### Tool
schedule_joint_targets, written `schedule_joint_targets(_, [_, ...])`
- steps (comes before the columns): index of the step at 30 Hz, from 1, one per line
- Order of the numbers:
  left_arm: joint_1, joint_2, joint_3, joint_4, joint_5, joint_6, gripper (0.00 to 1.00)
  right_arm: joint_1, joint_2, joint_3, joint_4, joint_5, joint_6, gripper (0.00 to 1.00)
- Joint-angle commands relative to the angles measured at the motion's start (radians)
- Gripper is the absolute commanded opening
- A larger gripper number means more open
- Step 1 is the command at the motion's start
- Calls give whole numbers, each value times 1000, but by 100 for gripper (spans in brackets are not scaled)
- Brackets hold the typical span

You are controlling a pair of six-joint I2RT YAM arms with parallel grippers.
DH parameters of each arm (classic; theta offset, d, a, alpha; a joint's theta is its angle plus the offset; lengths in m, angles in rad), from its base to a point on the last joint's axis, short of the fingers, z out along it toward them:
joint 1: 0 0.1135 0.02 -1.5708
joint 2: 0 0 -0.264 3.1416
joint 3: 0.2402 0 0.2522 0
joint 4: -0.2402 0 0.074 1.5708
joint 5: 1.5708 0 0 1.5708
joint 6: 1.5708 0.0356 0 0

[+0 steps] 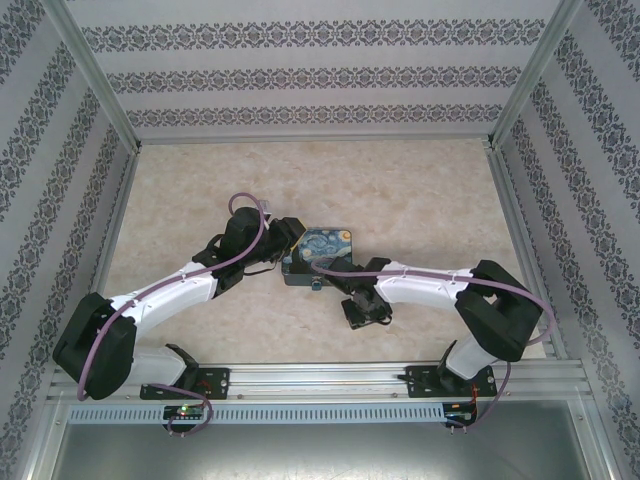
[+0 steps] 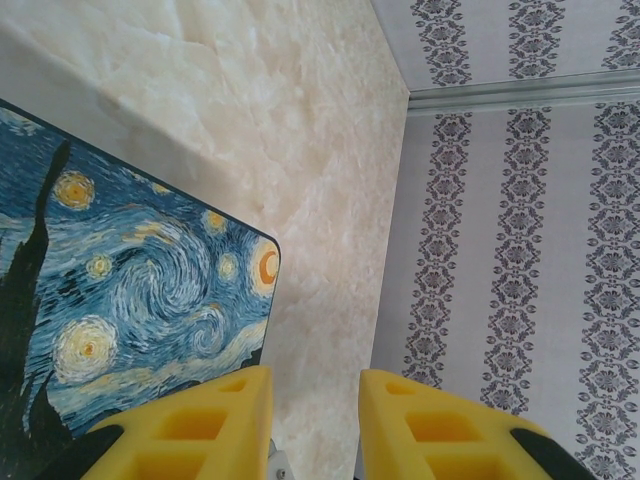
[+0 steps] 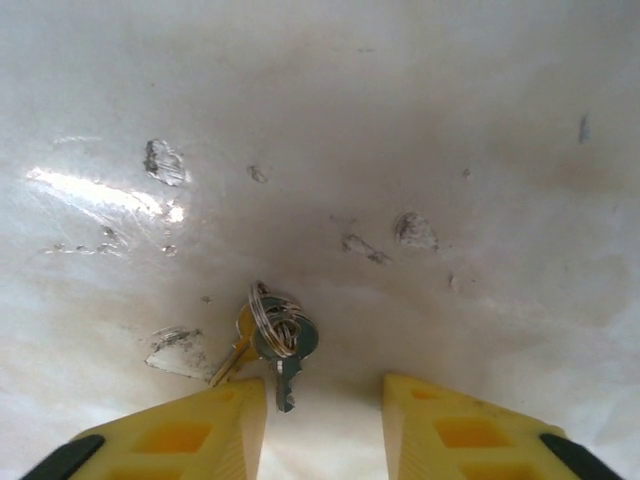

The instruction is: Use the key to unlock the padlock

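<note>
A ring carrying the silver key [image 3: 286, 352] and a brass key [image 3: 232, 352] lies flat on the pale table. My right gripper [image 3: 325, 385] stands open just above them. The silver key's blade points into the gap, close to the left yellow finger [image 3: 215, 420], and nothing is gripped. In the top view the right gripper [image 1: 335, 283] points down at the table just in front of the painted box [image 1: 320, 250]. A tiny bluish thing [image 1: 318, 288] at the box's front edge may be the padlock. My left gripper [image 2: 315, 375] is open beside the box's corner [image 2: 140, 300], with bare table between its fingers.
Patterned walls [image 2: 520, 250] close the table in on three sides, near the left gripper's right finger. Scuffed patches [image 3: 165, 160] mark the table surface ahead of the right gripper. Both arms meet near the box in the table's middle, with open marble [image 1: 400, 180] behind.
</note>
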Motion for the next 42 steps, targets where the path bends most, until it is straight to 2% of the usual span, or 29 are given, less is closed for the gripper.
schedule_joint_targets(1, [15,6,-4,17,13,14,29,-28,46,8,92,30,-37,30])
schedule_joint_targets(10, [16,5,-7,18,14,14,29,-40,47,-20,104,-8,-51,3])
schedule_joint_targets(12, [16,3,-8,18,13,13,29,-41,36,-31,104,-10,-46,0])
schedule_joint_targets(29, [16,-8,-13,9,14,18,29,-55,-252,-197,86,-79,85,0])
schedule_joint_targets(42, [16,-23,-10,-10,20,18,29,-121,-386,-201,80,-161,111,0])
